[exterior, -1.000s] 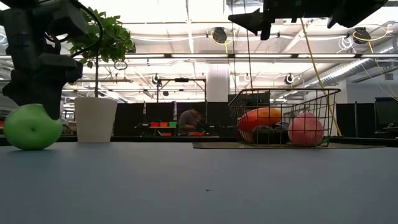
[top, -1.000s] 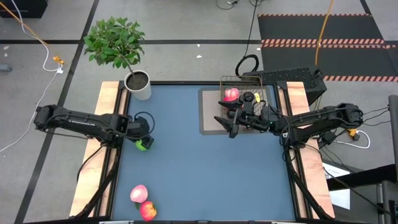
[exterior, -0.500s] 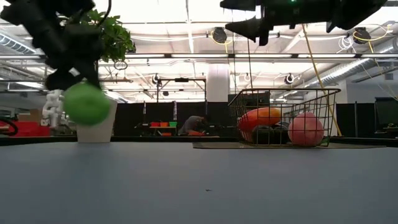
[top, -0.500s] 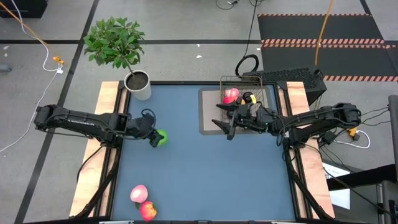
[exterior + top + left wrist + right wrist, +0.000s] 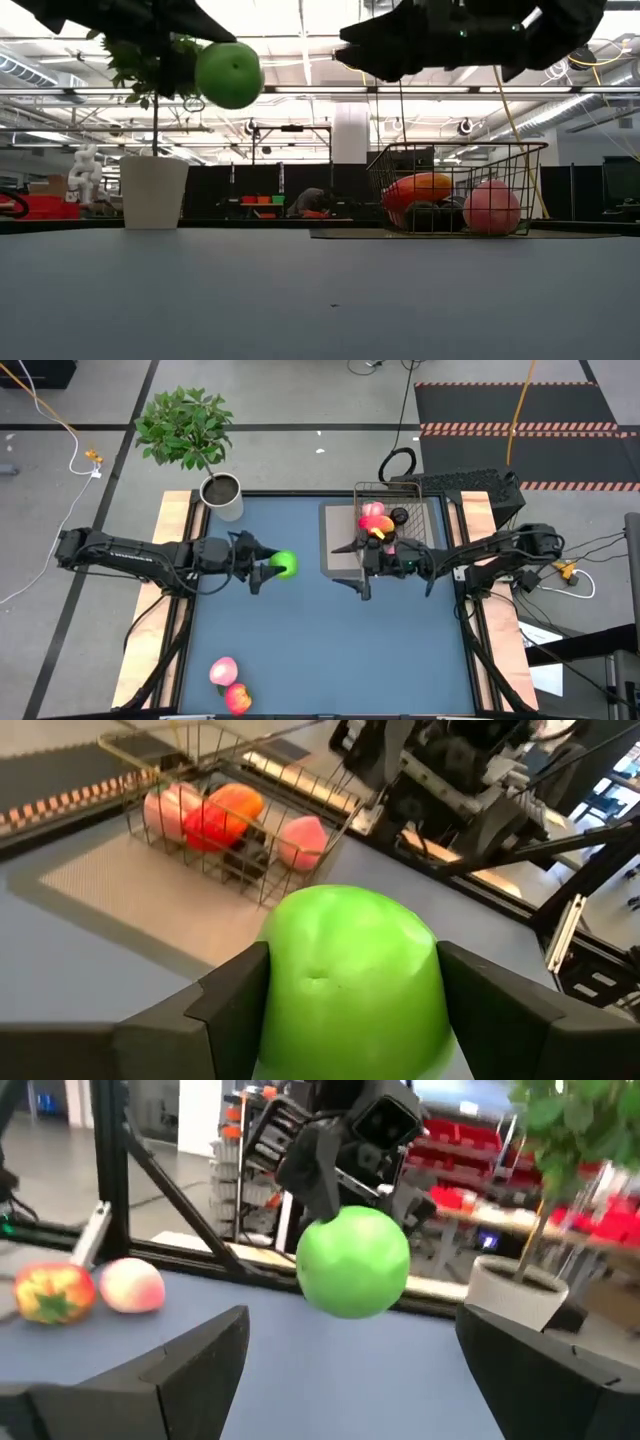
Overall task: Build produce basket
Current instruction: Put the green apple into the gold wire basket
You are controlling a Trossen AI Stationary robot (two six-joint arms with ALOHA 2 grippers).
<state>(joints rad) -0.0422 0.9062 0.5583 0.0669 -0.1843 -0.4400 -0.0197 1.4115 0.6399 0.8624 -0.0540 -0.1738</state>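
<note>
My left gripper (image 5: pixel 272 566) is shut on the green apple (image 5: pixel 285 566), high above the middle of the table; the apple also shows in the low view (image 5: pixel 229 75), the left wrist view (image 5: pixel 350 982) and the right wrist view (image 5: pixel 352 1261). My right gripper (image 5: pixel 355 567) is open and empty, level, just in front of the wire basket (image 5: pixel 398 525) and facing the apple. The basket (image 5: pixel 457 188) stands on a grey mat and holds a pink peach (image 5: pixel 490 208), an orange piece (image 5: pixel 418 188) and dark balls. My left gripper pinches the green apple by its two opposite sides (image 5: pixel 285 990) between its two fingers. The fingers come level from the table's left side. The apple is lifted well clear of the table.
A white pot (image 5: pixel 222 495) with a leafy plant stands at the table's far left corner. A pink peach (image 5: pixel 223 671) and a red-orange fruit (image 5: pixel 238 698) lie near the front left edge. The grey mat (image 5: pixel 335 540) lies under the basket.
My left gripper has lifted the green apple off the table at the left and carried it up and toward the table's right, toward the basket. My right gripper has moved a little toward the left and the near edge, turning to face the apple.
</note>
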